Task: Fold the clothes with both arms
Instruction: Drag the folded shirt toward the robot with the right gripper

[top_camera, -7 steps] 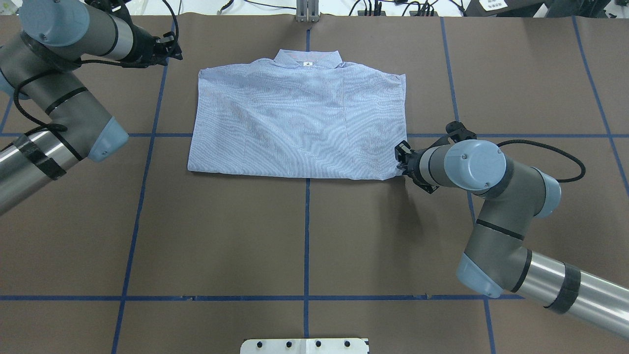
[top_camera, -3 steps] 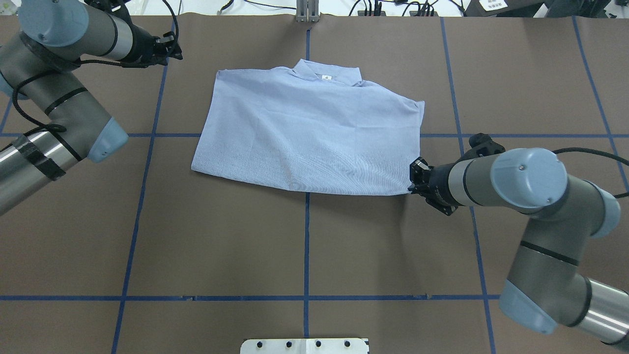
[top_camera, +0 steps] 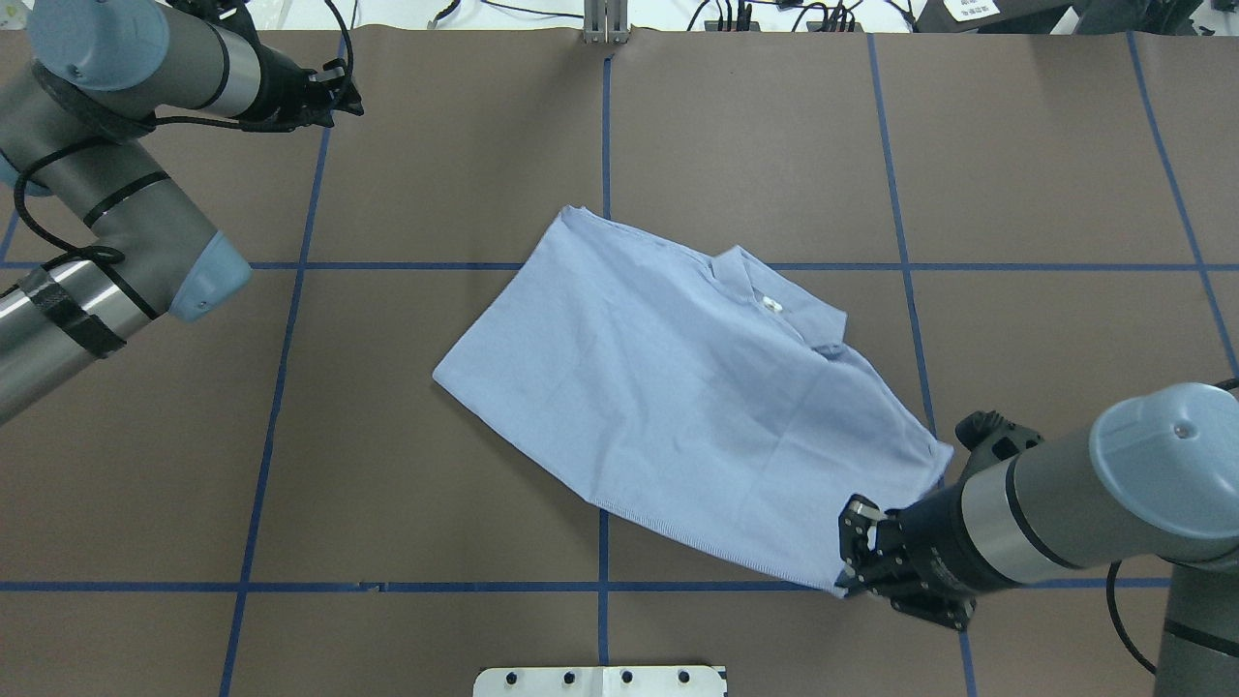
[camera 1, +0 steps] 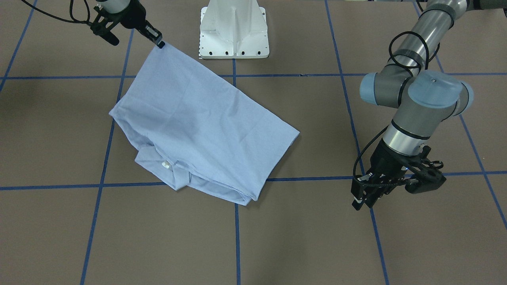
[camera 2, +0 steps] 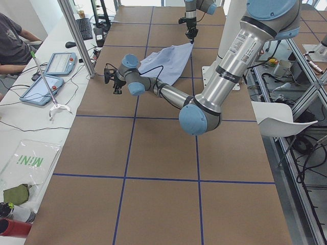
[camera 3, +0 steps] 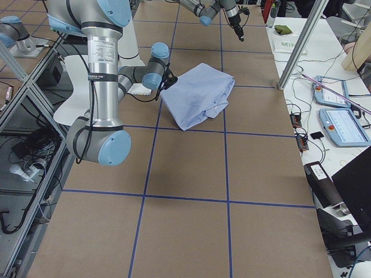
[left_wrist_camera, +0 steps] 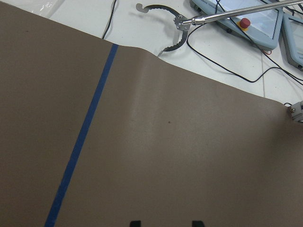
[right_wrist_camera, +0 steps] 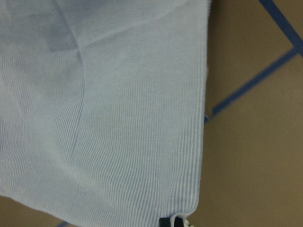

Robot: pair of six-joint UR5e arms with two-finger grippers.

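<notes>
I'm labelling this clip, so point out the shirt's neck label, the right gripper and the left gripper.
neck label (top_camera: 771, 305), overhead view, middle of the white tag.
right gripper (top_camera: 848, 569), overhead view, between the fingertips pinching the shirt (top_camera: 678, 407) corner.
left gripper (camera 1: 359, 202), front-facing view, between its fingertips.

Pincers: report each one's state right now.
Left pincer: open, holding nothing.
Right pincer: closed on a corner of the shirt.
</notes>
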